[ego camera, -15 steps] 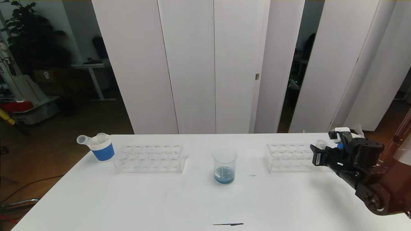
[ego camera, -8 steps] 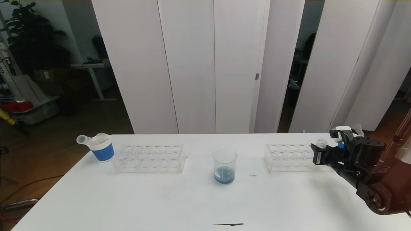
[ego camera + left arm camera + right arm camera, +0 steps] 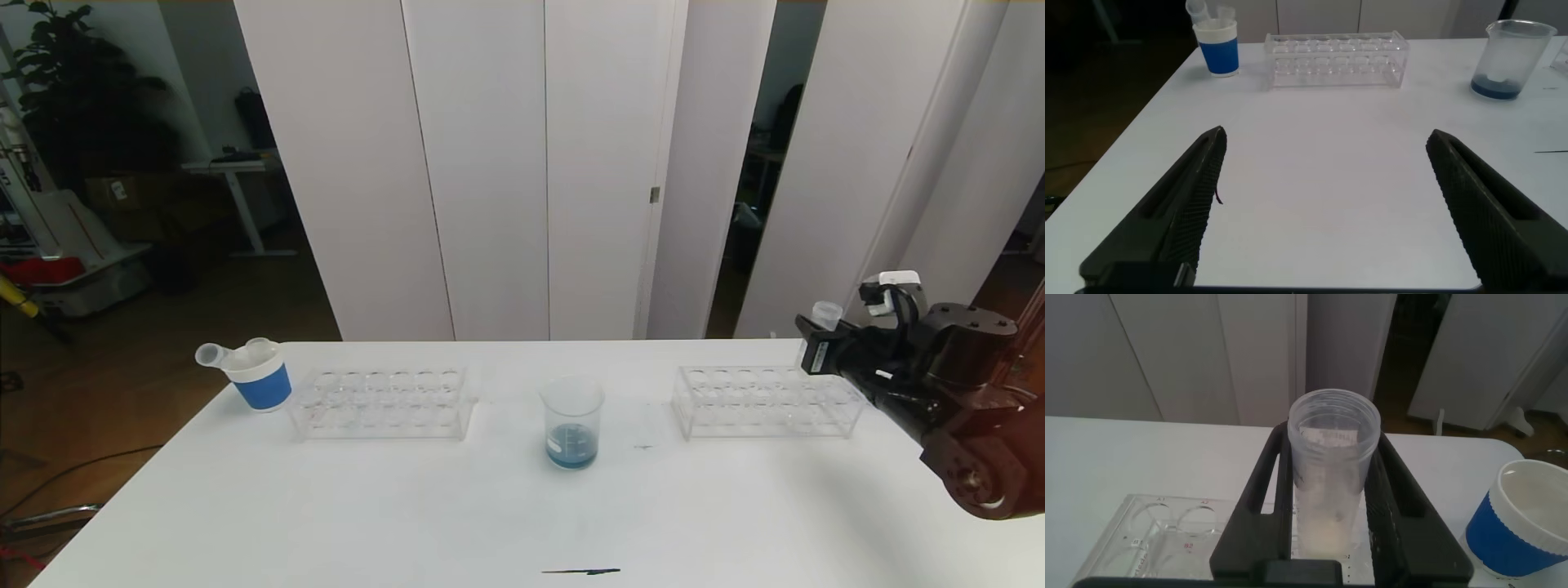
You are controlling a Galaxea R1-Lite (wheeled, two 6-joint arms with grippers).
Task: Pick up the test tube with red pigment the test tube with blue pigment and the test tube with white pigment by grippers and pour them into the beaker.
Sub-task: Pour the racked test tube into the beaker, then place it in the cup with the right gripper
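**White tube up on the right, beaker off to the robot's left**

I have the right tool pinching the slim clear test tube with pale cream-white pigment, and it hangs above the far right end of the clear plastic rack on the right side of the white desk. In the right wrist view the tube stands upright between the two black fingers, mouth up, the pale pigment settled at its base. A white-and-blue paper cup sits just beside the rack.

Here is what matters now: the small clear glass beaker, with blue liquid already in its bottom, stands mid-desk, well apart from the tube and toward the robot's left of it. The tube's long axis is vertical, so I judge the pour needs a carry across toward the centre, then a tip of the mouth down over the rim. The right arm is plainly the nearer one and already has the load.

The left tool is spread wide and holds nothing, low over the near left of the desk, looking at the other clear rack and a second blue-banded cup with emptied tubes in it.
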